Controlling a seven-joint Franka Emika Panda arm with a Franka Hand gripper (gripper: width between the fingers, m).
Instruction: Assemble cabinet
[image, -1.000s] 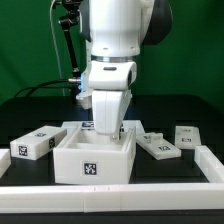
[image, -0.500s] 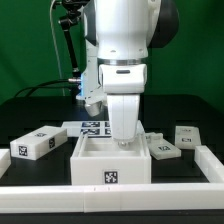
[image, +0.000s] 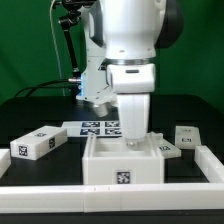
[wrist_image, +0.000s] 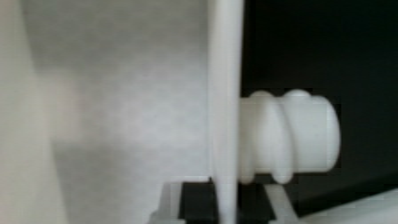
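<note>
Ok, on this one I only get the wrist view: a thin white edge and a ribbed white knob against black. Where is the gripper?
Observer: The gripper is lowered into a white open-topped plastic box, shut on the wall farthest from the exterior camera, as far as I can tell.
Operator: Any loose parts around it?
Observer: A long white tagged block lies apart on the exterior view's left.
Operator: And the other side?
Observer: A small white tagged block sits apart on the exterior view's right.
</note>
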